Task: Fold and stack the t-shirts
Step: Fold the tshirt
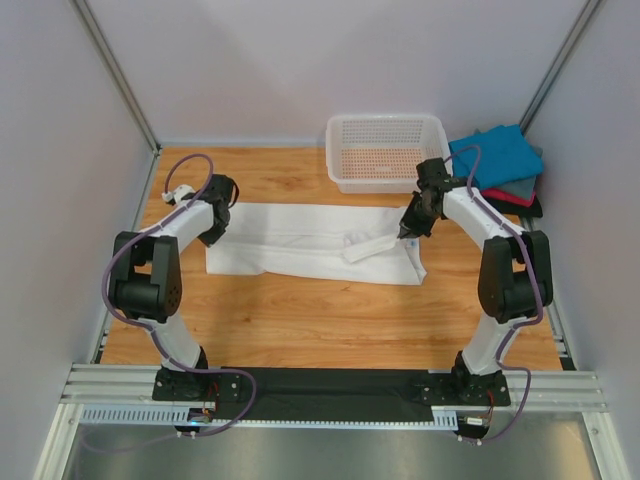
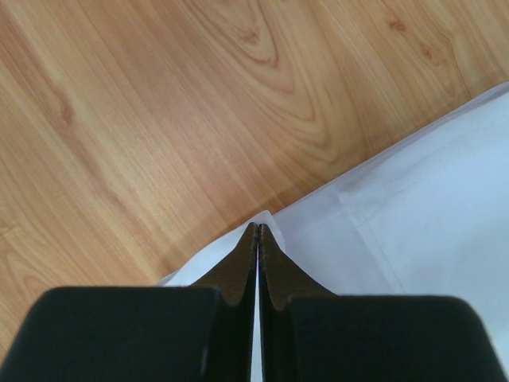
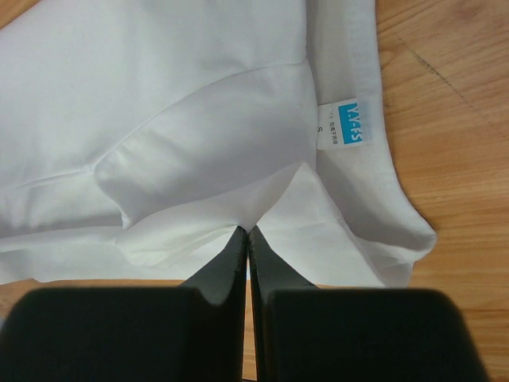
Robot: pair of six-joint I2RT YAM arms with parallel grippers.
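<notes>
A white t-shirt (image 1: 300, 240) lies folded lengthwise in a long strip across the middle of the table. My left gripper (image 1: 213, 232) is shut on its left end; the left wrist view shows the jaws (image 2: 258, 231) pinching a corner of white cloth (image 2: 413, 207). My right gripper (image 1: 408, 230) is shut on its right end, near the collar. In the right wrist view the jaws (image 3: 248, 232) pinch a fold of the shirt (image 3: 159, 95) beside the blue neck label (image 3: 351, 131). A stack of folded shirts, teal-blue (image 1: 497, 155) on top, with red (image 1: 510, 196), grey and black below, lies at the far right.
A white plastic mesh basket (image 1: 385, 150) stands at the back, just beyond the right gripper. Grey walls close in both sides. A black mat (image 1: 330, 385) and a metal rail run along the near edge between the arm bases.
</notes>
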